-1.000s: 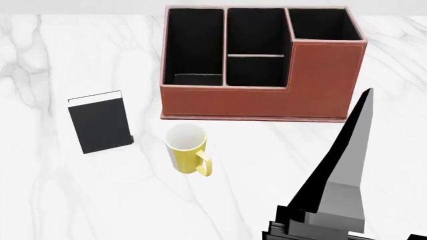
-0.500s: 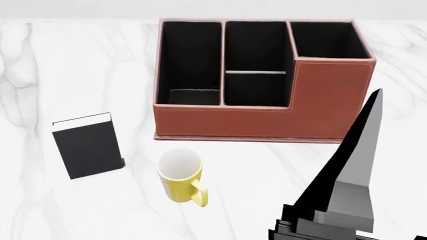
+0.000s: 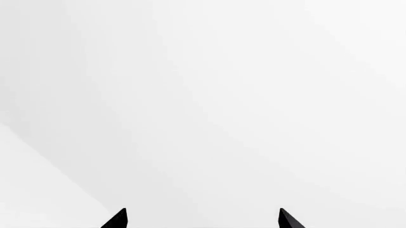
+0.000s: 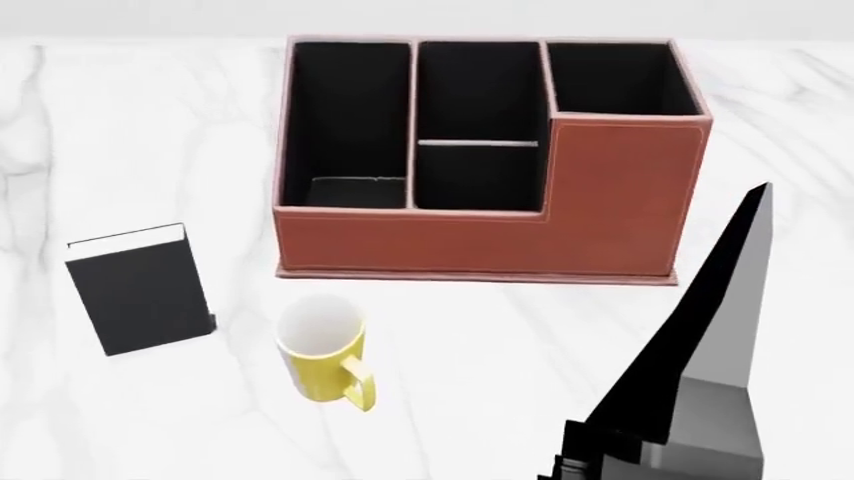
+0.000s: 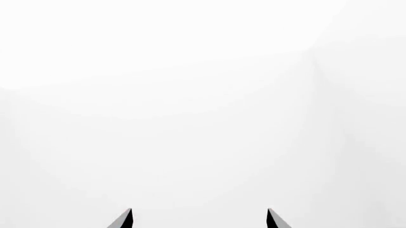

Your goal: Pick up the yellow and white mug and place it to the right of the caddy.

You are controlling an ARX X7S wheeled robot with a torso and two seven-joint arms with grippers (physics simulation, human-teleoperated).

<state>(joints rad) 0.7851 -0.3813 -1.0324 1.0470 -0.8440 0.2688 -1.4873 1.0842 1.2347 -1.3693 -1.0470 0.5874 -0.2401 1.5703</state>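
Note:
The yellow and white mug [image 4: 322,350] stands upright on the white marble table [image 4: 534,340], open side up, with its handle towards the front right. The reddish-brown caddy [image 4: 487,215] stands just behind it, its black compartments empty. My right gripper shows in the head view as a tall black and grey finger [image 4: 721,310] at the front right, well right of the mug and holding nothing. In the right wrist view the right gripper [image 5: 199,219] is open, with only blank white ahead. My left gripper [image 3: 203,219] is open, faces blank white, and is out of the head view.
A black book with white page edges [image 4: 139,290] stands to the left of the mug. Bare marble lies to the right of the caddy [image 4: 787,150], partly behind my right finger.
The head view has shifted: the caddy, mug and book now sit lower and further left in the picture. The things keep their places relative to each other. My right finger stays at the lower right.

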